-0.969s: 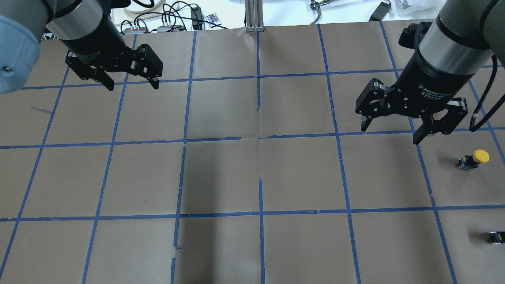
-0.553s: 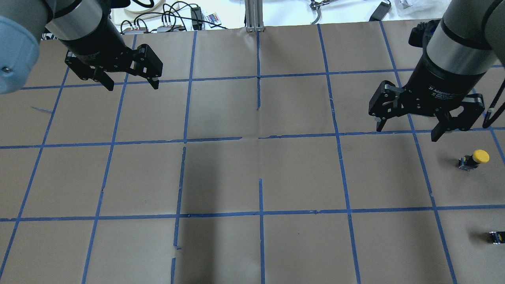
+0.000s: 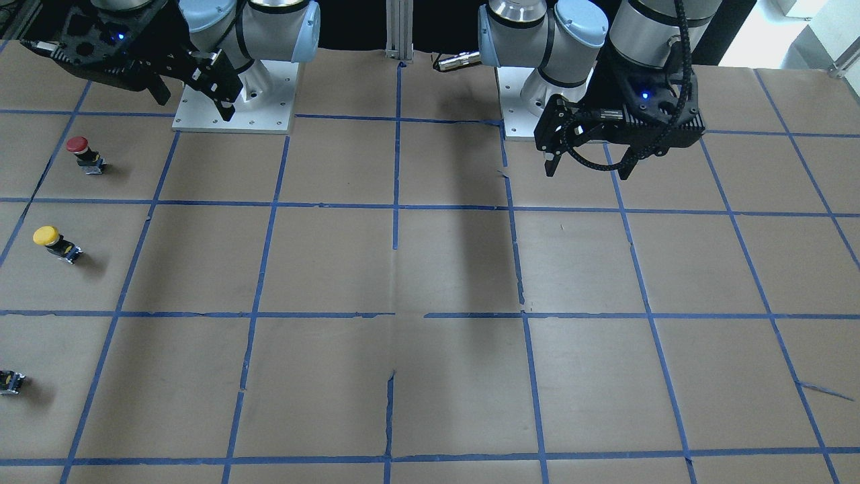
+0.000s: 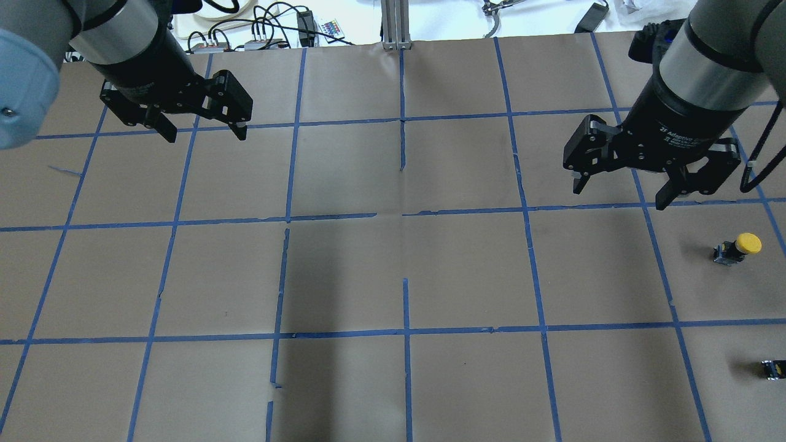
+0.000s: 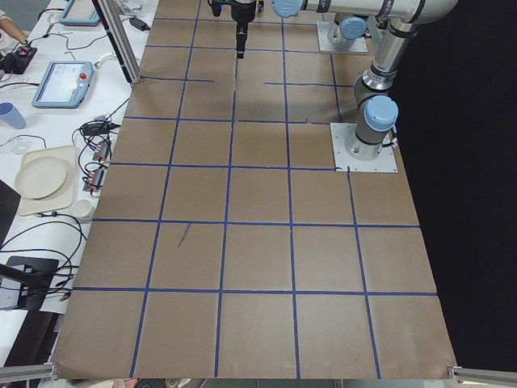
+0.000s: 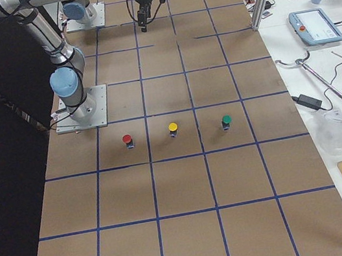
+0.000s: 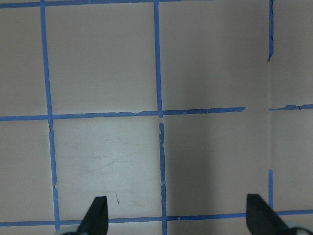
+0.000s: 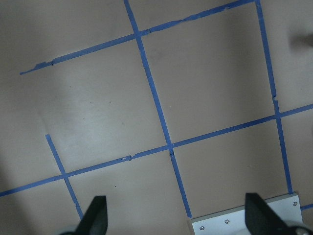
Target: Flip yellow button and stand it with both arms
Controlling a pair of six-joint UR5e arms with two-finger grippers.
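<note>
The yellow button (image 4: 740, 247) sits on the brown paper at the right edge of the overhead view and appears to stand cap up; it also shows in the front-facing view (image 3: 54, 243) and the exterior right view (image 6: 172, 129). My right gripper (image 4: 620, 195) hangs open and empty above the table, left of the button; in the front-facing view it (image 3: 193, 106) is at the top left. My left gripper (image 4: 202, 133) is open and empty, high over the far left squares, and also shows in the front-facing view (image 3: 589, 173). The wrist views show paper, blue tape and, in the right one, part of a white arm base plate.
A red-capped switch (image 3: 84, 154) stands on the robot's side of the yellow one. A third switch (image 6: 226, 121), green-capped, is on the other side; only its dark body (image 4: 774, 368) shows overhead. White arm base plates (image 3: 235, 107) lie behind.
My right gripper shifted right, then partway back left and slightly away from the button, staying open. The left gripper and the button have not moved.
</note>
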